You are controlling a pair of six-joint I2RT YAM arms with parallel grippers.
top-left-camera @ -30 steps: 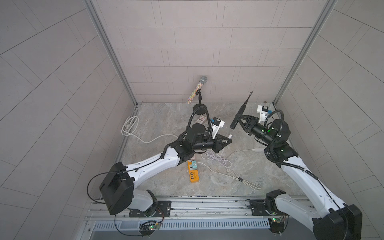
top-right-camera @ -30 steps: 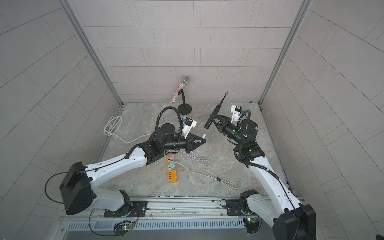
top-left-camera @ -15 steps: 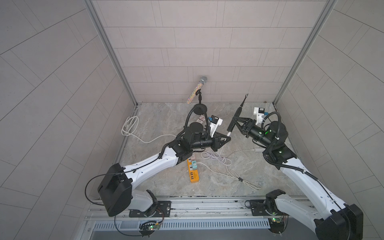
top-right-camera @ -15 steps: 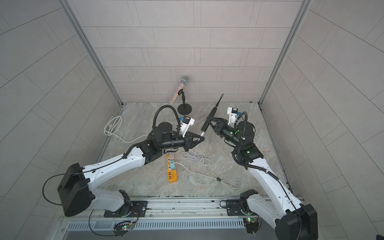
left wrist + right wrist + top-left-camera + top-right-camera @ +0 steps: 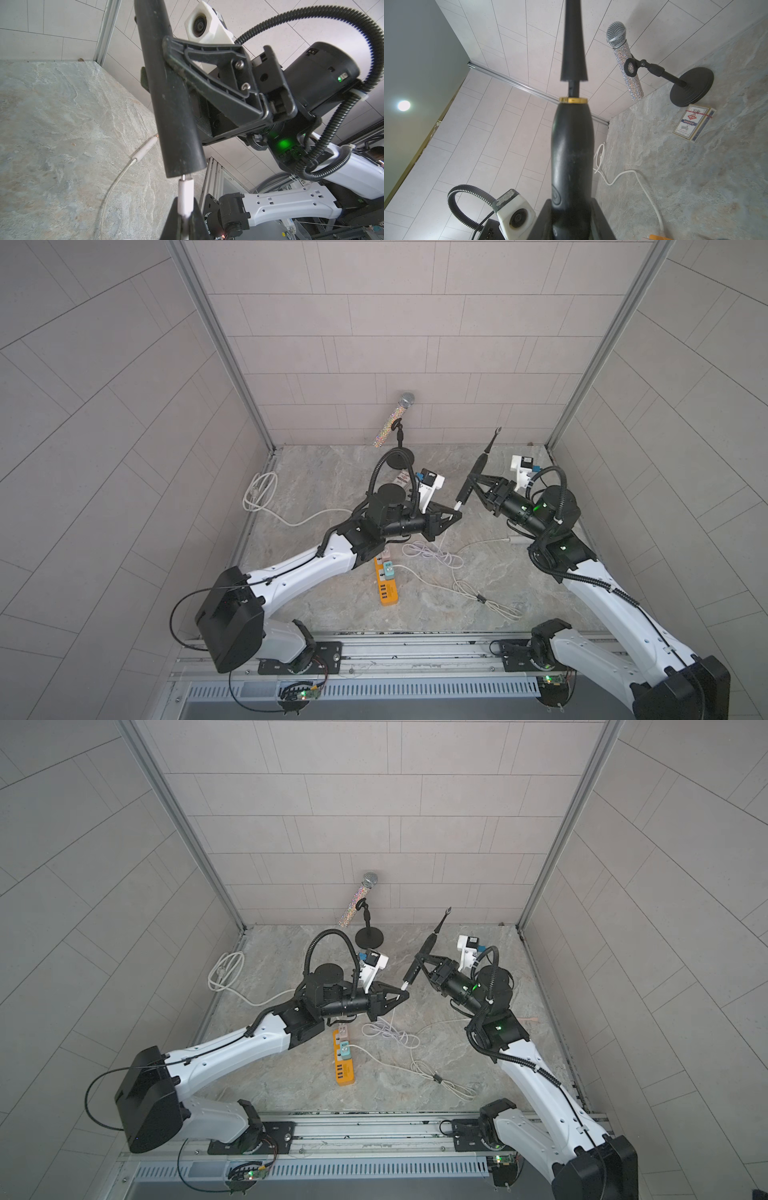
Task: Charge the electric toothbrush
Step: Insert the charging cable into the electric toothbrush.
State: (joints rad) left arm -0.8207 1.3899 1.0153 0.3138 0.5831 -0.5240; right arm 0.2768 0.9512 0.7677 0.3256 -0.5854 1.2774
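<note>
We've got the toothbrush (image 5: 174, 124) clamped in our right gripper (image 5: 470, 480), and the plug (image 5: 185, 193) pinched in our left gripper (image 5: 185, 209), its tip right at the toothbrush's bottom end.

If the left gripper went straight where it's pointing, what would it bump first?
Probably the bottom end of the black toothbrush that the right gripper holds. The white plug in the left gripper points at it, its tip right at that end.
</note>
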